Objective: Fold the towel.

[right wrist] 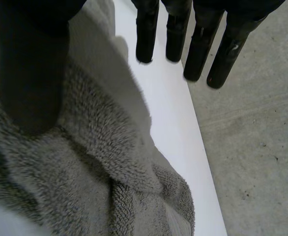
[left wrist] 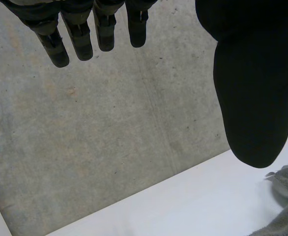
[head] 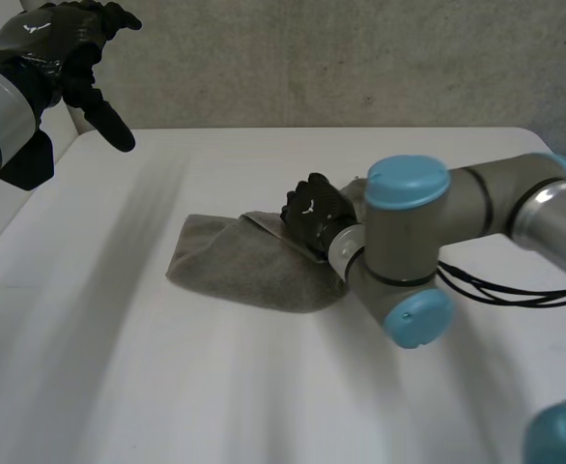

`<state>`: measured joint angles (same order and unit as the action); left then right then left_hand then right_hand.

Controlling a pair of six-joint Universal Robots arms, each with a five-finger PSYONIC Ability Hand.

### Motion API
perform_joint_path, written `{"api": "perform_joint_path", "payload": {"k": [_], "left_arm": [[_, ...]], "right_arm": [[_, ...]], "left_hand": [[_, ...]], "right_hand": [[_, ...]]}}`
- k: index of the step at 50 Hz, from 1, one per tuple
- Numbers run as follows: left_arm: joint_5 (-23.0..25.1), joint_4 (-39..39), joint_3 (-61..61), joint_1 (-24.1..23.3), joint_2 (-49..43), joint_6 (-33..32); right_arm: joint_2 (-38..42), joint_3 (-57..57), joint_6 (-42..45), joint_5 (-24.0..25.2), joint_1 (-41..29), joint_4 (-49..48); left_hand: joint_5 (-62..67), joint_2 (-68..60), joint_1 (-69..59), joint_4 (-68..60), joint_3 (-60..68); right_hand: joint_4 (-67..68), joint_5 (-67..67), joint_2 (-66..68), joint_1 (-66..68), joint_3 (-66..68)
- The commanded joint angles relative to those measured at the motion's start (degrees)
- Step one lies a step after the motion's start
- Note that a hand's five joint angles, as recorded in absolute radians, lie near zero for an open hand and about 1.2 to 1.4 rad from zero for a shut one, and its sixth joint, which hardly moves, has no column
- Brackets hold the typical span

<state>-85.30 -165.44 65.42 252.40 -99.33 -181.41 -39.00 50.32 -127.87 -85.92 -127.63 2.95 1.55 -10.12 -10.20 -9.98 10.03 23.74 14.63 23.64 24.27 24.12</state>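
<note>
Towel position: the towel (head: 240,261) lies near the middle of the table (head: 119,387), closer to the far edge than the near one and well clear of both side edges.

Long axis: it runs roughly parallel to the far edge and sags slightly toward the near edge at its right end.

Pointing: the broader, blunt end faces the left edge. The other end runs in under my right hand (head: 312,213) and faces the right edge.

Right hand: it is at the towel's far right end. In the right wrist view its fingers (right wrist: 200,44) are straight and spread over bare table past the cloth. The thumb (right wrist: 28,73) lies against the pile, and a ridge of towel (right wrist: 95,162) rises between thumb and fingers. The hand is wide and not gripping.

Left hand: my left hand (head: 66,43) is raised above the far left corner, well apart from the towel. Its fingers (left wrist: 80,39) are straight, the thumb stands off, and it holds nothing.

Done so far: my judgement is one rough fold. The cloth looks doubled, with a flap turned over at the far right.

Left to do: the outline is lumpy and the edges are not lined up. I would square the layers, flatten them, and probably fold once more.

Unclear: I cannot tell how many layers lie under the flap.
</note>
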Motion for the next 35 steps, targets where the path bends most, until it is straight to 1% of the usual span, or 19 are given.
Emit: {"api": "perform_joint_path", "payload": {"k": [1, 2, 3, 4, 5, 6, 8, 9, 11, 12, 13, 14, 16, 19, 21, 24, 26, 31, 35], "left_arm": [[0.3, -0.1, 0.1, -0.1, -0.1, 0.0], [0.3, -0.1, 0.1, -0.1, -0.1, 0.0], [0.3, -0.1, 0.1, -0.1, -0.1, 0.0], [0.3, -0.1, 0.1, -0.1, -0.1, 0.0], [0.4, -0.1, 0.3, -0.1, -0.1, 0.0], [0.4, -0.2, 0.4, -0.1, -0.2, 0.0], [0.5, -0.4, 0.5, -0.1, -0.6, 0.0], [0.5, -0.5, 0.6, -0.1, -1.2, 0.1], [0.6, -0.6, 0.7, -0.1, -2.1, 0.2], [0.7, -0.6, 0.7, -0.3, -3.1, 0.3], [0.7, -0.6, 0.7, -0.3, -3.2, 0.3], [0.8, -0.7, 0.9, -0.8, -4.6, 0.3], [1.1, -1.0, 1.2, -1.5, -6.1, 0.3], [1.3, -3.0, 1.6, -3.0, -9.4, 0.2], [1.3, -4.3, 1.8, -3.8, -11.1, 0.2], [1.3, -7.4, 3.4, -4.5, -13.8, 0.2], [1.3, -12.0, 5.4, -5.6, -16.4, 0.3], [2.1, -17.3, 7.9, -7.2, -20.4, 0.0], [4.6, -17.5, 8.1, -7.4, -22.8, 0.2]], "right_arm": [[3.5, -2.8, 2.5, -0.9, -0.2, -2.0], [3.0, -2.4, 3.1, -1.1, -0.2, -1.9], [3.0, -2.4, 3.1, -1.1, -0.2, -1.9], [1.8, -2.0, 2.9, -1.4, -0.1, -1.8], [-0.4, -1.2, 2.6, -1.4, 0.2, -1.5], [-0.5, -1.2, 2.6, -1.4, 0.2, -1.5], [-7.7, 3.4, 0.8, -1.3, 0.9, -2.1], [-7.8, 3.5, 0.8, -1.3, 0.9, -2.1], [-16.5, 9.0, -5.9, -0.7, 1.9, -3.1], [-16.5, 9.0, -5.9, -0.7, 1.9, -3.1], [-21.3, 11.7, -10.6, -0.4, 2.7, -4.0], [-21.4, 11.7, -10.6, -0.4, 2.7, -4.0], [-30.1, 16.2, -20.1, 1.3, 4.6, -4.8], [-33.6, 17.7, -23.6, 2.2, 5.2, -4.5], [-39.4, 20.3, -30.0, 5.6, 7.6, -4.2], [-41.4, 21.6, -31.5, 7.1, 9.3, -3.7], [-45.7, 24.1, -32.3, 10.0, 11.7, -2.1], [-51.0, 27.9, -32.4, 12.8, 13.4, -0.3], [-53.5, 31.4, -32.4, 13.8, 15.9, -0.3]], "left_hand": [[-1.0, -0.4, -0.3, -0.6, 0.5], [-1.0, -0.4, -0.3, -0.6, 0.5], [-1.0, -0.4, -0.3, -0.6, 0.5], [-1.0, -0.4, -0.3, -0.6, 0.5], [-1.0, -0.4, -0.3, -0.6, 0.5], [-1.0, -0.4, -0.3, -0.6, 0.5], [-1.0, -0.4, -0.3, -0.6, 0.5], [-1.0, -0.4, -0.3, -0.6, 0.5], [-1.0, -0.4, -0.3, -0.6, 0.5], [-1.0, -0.4, -0.3, -0.6, 0.5], [-1.0, -0.4, -0.3, -0.6, 0.5], [-1.0, -0.4, -0.3, -0.6, 0.5], [-1.0, -0.4, -0.3, -0.6, 0.5], [-1.0, -0.4, -0.3, -0.6, 0.5], [-1.0, -0.4, -0.3, -0.6, 0.5], [-1.0, -0.4, -0.3, -0.6, 0.5], [-0.8, -0.6, -0.5, -0.7, 0.7], [-0.8, -0.6, -0.5, -0.7, 0.7], [0.2, -1.6, -1.5, -1.7, 1.7]], "right_hand": [[25.5, 24.6, 25.6, 25.0, 25.2], [44.9, 44.0, 45.0, 44.3, 44.5], [45.1, 44.2, 45.2, 44.5, 44.7], [56.2, 55.3, 56.3, 55.6, 55.8], [56.3, 55.4, 56.4, 55.7, 55.9], [56.3, 55.4, 56.4, 55.7, 55.9], [56.3, 55.4, 56.4, 55.7, 55.9], [56.3, 55.4, 56.4, 55.7, 55.9], [56.3, 55.4, 56.4, 55.7, 55.9], [56.3, 55.4, 56.4, 55.7, 55.9], [56.3, 55.4, 56.4, 55.7, 55.9], [56.3, 55.4, 56.4, 55.7, 55.9], [56.3, 55.4, 56.4, 55.7, 55.9], [56.3, 55.4, 56.4, 55.7, 55.9], [56.3, 55.4, 56.4, 55.7, 55.9], [56.3, 55.4, 56.4, 55.7, 55.9], [56.3, 55.4, 56.4, 55.7, 55.9], [56.3, 55.4, 56.4, 55.7, 55.9], [56.3, 55.4, 56.4, 55.7, 55.9]]}}
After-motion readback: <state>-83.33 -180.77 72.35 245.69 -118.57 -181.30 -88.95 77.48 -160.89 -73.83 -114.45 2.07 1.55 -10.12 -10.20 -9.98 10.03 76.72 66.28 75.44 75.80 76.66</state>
